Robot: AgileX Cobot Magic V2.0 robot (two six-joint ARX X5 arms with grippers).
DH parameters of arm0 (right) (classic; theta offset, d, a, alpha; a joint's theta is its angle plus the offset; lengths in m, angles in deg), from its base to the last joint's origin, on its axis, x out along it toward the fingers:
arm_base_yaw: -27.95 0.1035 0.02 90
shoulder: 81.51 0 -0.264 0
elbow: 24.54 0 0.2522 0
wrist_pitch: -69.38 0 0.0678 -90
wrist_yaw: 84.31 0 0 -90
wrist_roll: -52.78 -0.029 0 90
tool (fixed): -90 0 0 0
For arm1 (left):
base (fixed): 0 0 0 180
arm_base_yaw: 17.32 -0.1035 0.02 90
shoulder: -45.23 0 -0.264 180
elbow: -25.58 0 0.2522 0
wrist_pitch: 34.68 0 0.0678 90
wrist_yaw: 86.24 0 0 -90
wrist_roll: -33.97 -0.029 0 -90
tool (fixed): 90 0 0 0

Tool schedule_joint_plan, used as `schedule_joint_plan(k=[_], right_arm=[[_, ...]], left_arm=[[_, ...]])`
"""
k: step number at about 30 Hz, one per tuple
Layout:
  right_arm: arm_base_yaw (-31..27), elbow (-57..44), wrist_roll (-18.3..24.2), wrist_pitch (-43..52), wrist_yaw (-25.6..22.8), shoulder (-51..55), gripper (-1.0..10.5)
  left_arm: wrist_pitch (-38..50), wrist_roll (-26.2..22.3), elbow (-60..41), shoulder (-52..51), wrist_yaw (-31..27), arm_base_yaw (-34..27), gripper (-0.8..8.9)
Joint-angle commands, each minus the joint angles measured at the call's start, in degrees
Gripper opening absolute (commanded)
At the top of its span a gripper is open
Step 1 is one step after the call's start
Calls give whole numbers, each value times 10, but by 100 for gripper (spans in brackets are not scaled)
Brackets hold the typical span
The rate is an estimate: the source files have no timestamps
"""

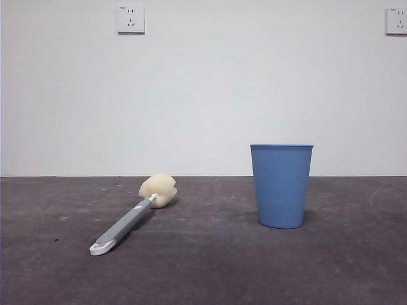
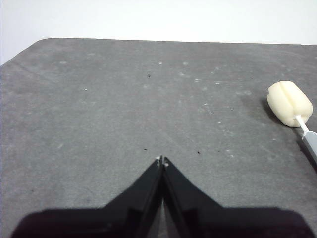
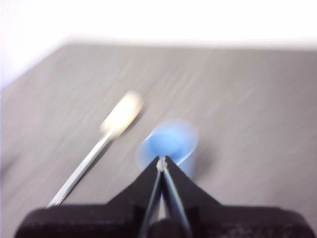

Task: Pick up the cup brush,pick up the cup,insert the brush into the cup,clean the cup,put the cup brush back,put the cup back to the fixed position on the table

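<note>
Both pincers hang pressed together, empty. The left pincer [image 2: 162, 159] sits above bare desk [image 2: 99, 109], the cup brush [image 2: 292, 106] off to one side. The right pincer [image 3: 162, 161] hovers high up, short of the upright cup [image 3: 168, 144].

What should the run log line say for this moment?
cup brush: lying on table | cup: upright, apart from brush | both end effectors shut, holding nothing
</note>
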Motion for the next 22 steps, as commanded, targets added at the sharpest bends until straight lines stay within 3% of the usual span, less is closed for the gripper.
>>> schedule_joint_plan(k=[1, 6, 11, 22], right_arm=[[-71, -51, 28, 40, 1, 29, 1], [-156, -175, 44, 152, 0, 113, 1], [-195, -296, 43, 262, -2, 188, 1], [-217, -422, 18, 272, -4, 269, 1]], left_arm=[[-3, 3, -6, -2, -1, -2, -3], [-3, 3, -6, -2, -1, -2, -3], [-3, 3, -6, -2, -1, -2, -3], [-3, 3, -6, -2, -1, -2, -3]])
